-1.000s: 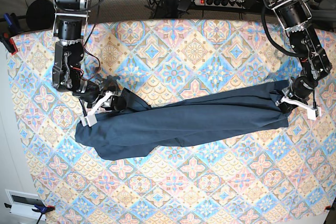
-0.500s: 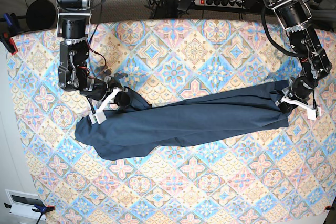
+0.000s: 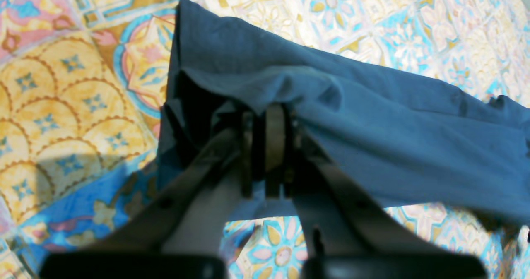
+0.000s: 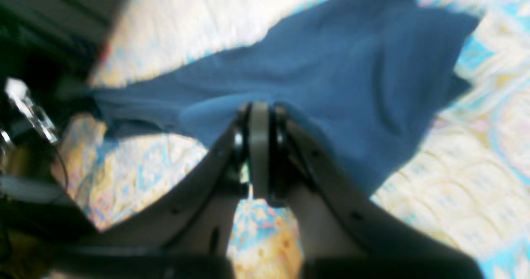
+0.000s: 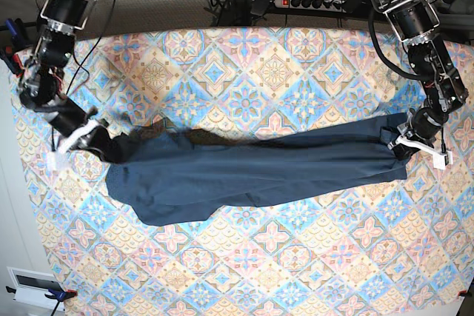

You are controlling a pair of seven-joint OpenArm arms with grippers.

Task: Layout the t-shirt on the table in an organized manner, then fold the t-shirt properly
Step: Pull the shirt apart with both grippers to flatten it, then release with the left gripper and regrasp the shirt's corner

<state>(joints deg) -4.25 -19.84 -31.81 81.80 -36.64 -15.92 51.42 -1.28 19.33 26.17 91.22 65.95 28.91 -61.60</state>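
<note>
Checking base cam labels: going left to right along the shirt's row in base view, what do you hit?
Right gripper shut on the t-shirt's end → t-shirt stretched across the table → left gripper shut on its other end.

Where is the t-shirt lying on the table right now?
In the base view the t-shirt is stretched in a long band across the middle of the table, with the right gripper pinching its left end and the left gripper its right end.
</note>
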